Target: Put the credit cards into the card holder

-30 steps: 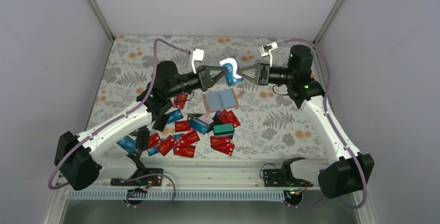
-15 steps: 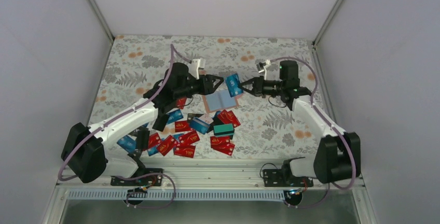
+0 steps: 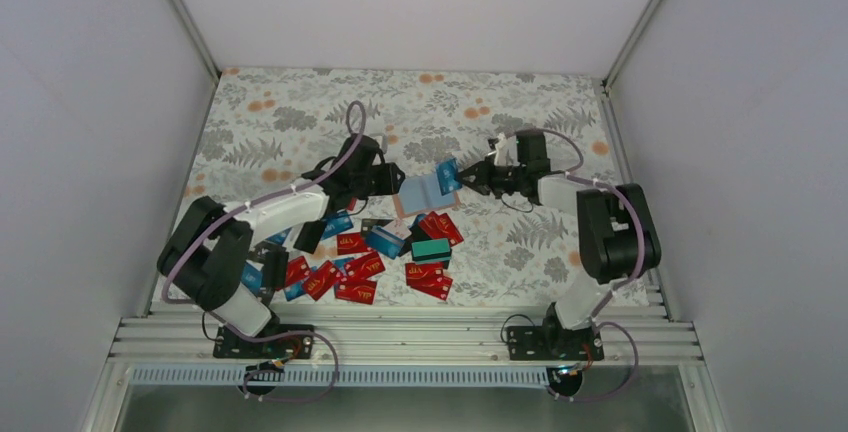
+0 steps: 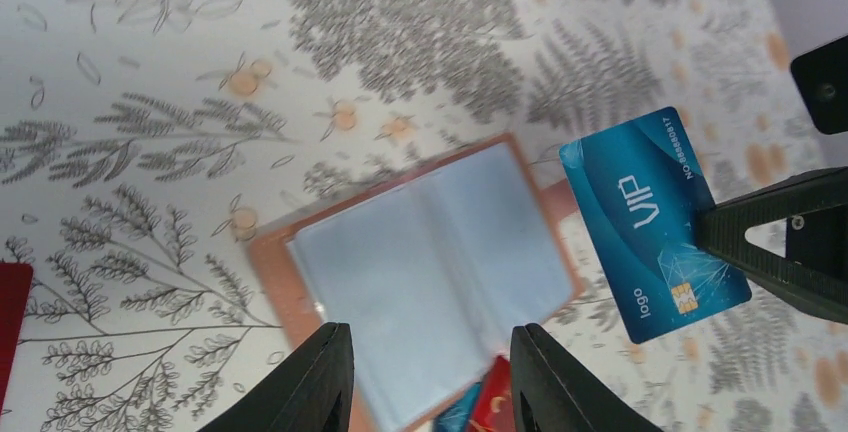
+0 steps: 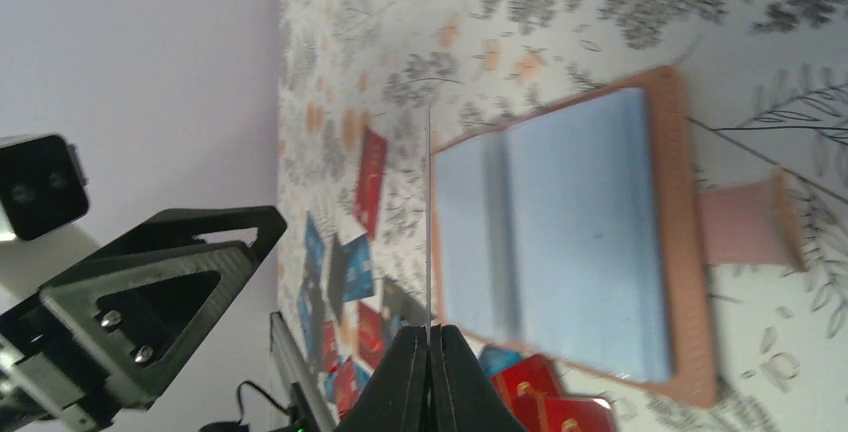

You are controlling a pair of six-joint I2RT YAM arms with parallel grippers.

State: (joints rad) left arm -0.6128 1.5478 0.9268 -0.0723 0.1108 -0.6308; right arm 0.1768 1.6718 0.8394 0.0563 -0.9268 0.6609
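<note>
The right pincer grips a blue card by one long edge, probably so its free edge can enter the open card holder at frame centre; the left pincer hangs open above.

A: desk surface?
B: printed cloth, grey ferns, orange blossoms, covers it side to side.
A: surround?
B: plain pale walls on three sides, metal struts in far corners. slotted aluminium rail along near edge.

"VIP" and "logo" on blue card
</note>
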